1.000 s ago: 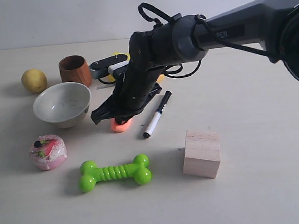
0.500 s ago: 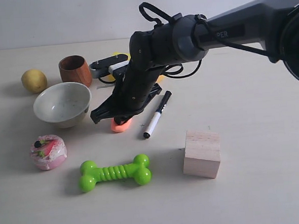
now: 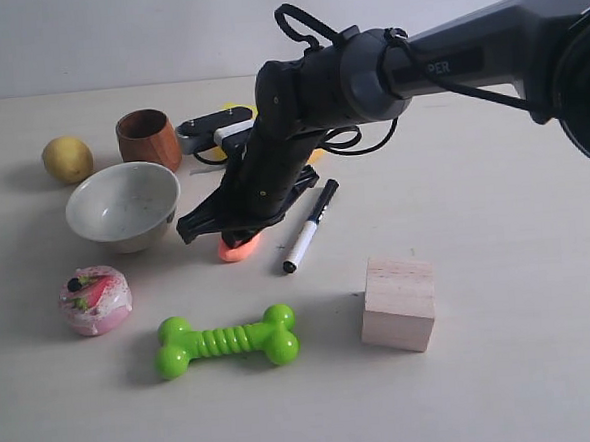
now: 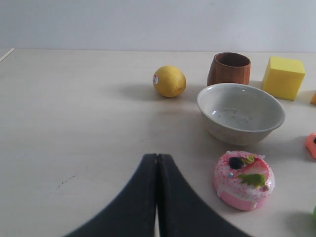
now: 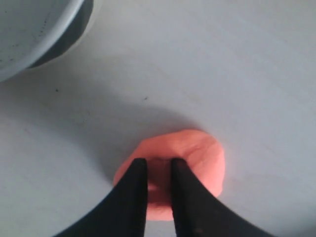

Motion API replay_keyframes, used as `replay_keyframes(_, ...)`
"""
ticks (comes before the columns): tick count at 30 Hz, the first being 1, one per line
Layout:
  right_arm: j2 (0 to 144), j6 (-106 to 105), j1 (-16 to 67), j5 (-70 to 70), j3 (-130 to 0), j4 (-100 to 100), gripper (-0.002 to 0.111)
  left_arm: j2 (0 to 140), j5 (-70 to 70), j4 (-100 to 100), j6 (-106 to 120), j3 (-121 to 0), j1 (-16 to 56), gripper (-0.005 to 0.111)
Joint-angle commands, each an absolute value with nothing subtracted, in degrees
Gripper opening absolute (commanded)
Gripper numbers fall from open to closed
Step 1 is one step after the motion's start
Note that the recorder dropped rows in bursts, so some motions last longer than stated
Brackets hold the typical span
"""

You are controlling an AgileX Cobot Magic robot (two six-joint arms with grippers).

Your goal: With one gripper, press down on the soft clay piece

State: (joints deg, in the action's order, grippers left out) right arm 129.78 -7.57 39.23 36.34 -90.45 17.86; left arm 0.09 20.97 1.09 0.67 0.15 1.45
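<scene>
The soft clay piece [image 3: 239, 249] is a small salmon-orange lump on the table between the bowl and the marker pen. My right gripper [image 3: 230, 236] stands directly on top of it, and in the right wrist view its two dark fingertips [image 5: 138, 165] rest on the clay [image 5: 200, 153] with a narrow gap between them, the gripper [image 5: 159, 162] gripping nothing. The clay bulges out around the tips. My left gripper [image 4: 157, 157] is shut and empty, well above bare table far from the clay [image 4: 311, 144], and does not show in the exterior view.
A white bowl [image 3: 124, 203], a wooden cup [image 3: 148, 138] and a lemon [image 3: 67, 159] stand to the left. The pink cake toy [image 3: 95, 299], a green bone toy [image 3: 226, 339], a marker pen [image 3: 308, 226] and a wooden block [image 3: 398, 302] lie nearby.
The right gripper has stayed on the clay, shifting only a hair to the left. Nothing else moved.
</scene>
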Motion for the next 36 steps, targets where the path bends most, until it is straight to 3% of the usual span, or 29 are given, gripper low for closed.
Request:
replay_keyframes(1,129.8,-7.9,39.0,36.7,-90.2,17.4,0.009,0.0,20.3,1.3,0.7,0.0,1.8,0.0)
replay_keyframes(4,129.8,-8.2,39.0,36.6,-90.2,17.4,0.0,0.0,20.3,1.3,0.7,0.0,1.8,0.0)
replay_keyframes(31,125.7,-8.6,38.1,35.1,-89.7,16.6,0.0,0.0,20.3,1.3,0.7,0.0,1.8,0.0)
replay_keyframes(36,120.4,-7.4,37.8,22.1,-80.1,17.3,0.0,0.0,20.3,1.3,0.7,0.0,1.8,0.0)
